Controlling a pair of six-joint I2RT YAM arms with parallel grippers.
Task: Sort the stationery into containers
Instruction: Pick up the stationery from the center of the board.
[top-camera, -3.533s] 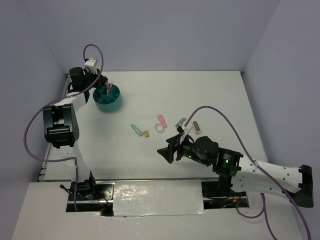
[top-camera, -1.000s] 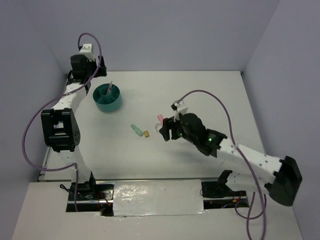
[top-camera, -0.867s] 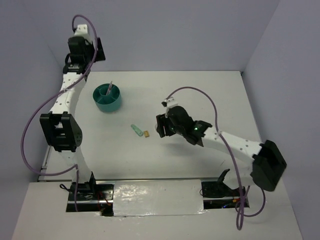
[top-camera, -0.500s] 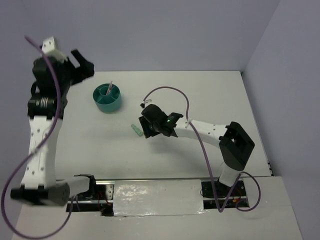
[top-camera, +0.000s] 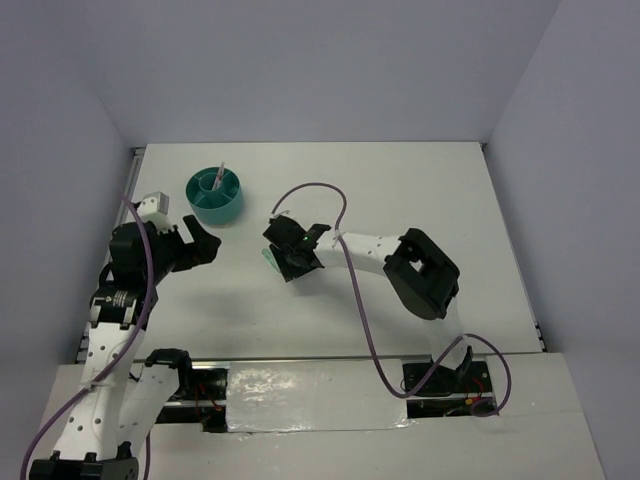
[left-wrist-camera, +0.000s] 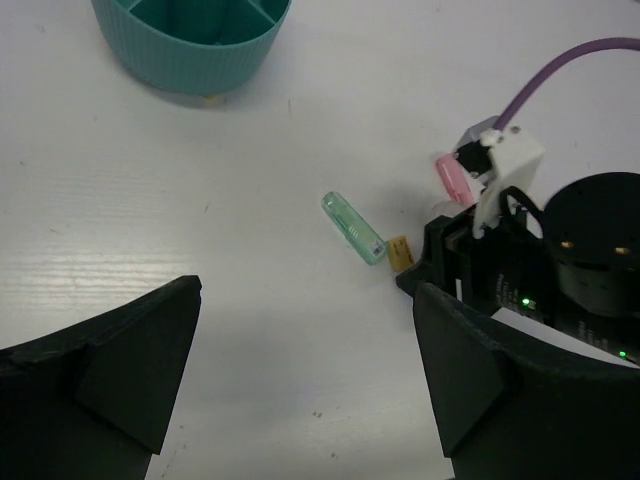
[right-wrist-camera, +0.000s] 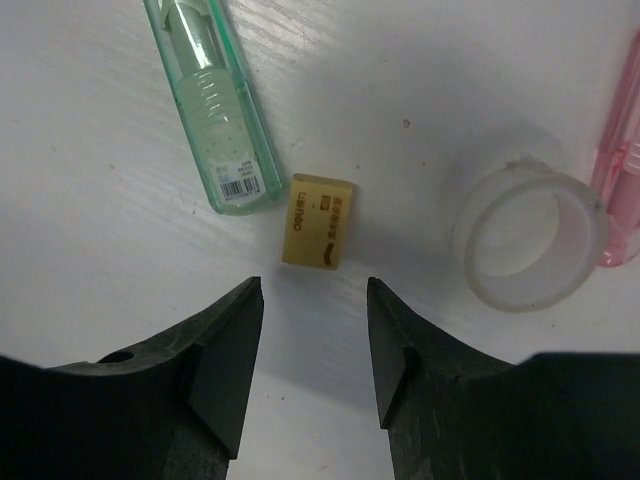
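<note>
Beige eraser (right-wrist-camera: 317, 221), just beside mint-green block (right-wrist-camera: 210, 110) — right jaws apart, close by.

Two arms in one livery: white link shells joined by matt black motor housings. The left arm (top-camera: 100, 345) carries a purple cable (top-camera: 149, 260) back from a white block (top-camera: 153, 204) behind the left gripper (top-camera: 203, 243), whose fingers (left-wrist-camera: 110, 370) are broad black wedges with bevelled faces. The right arm (top-camera: 368, 250) runs a second purple cable (top-camera: 310, 186) in a loop above the right gripper (top-camera: 288, 268). A white bracket (left-wrist-camera: 510, 160) and green status lights (left-wrist-camera: 525, 300) sit just behind its smooth black fingertips (right-wrist-camera: 215, 345). A round black motor cap (left-wrist-camera: 600, 235) with two small screws lies behind the bracket.
</note>
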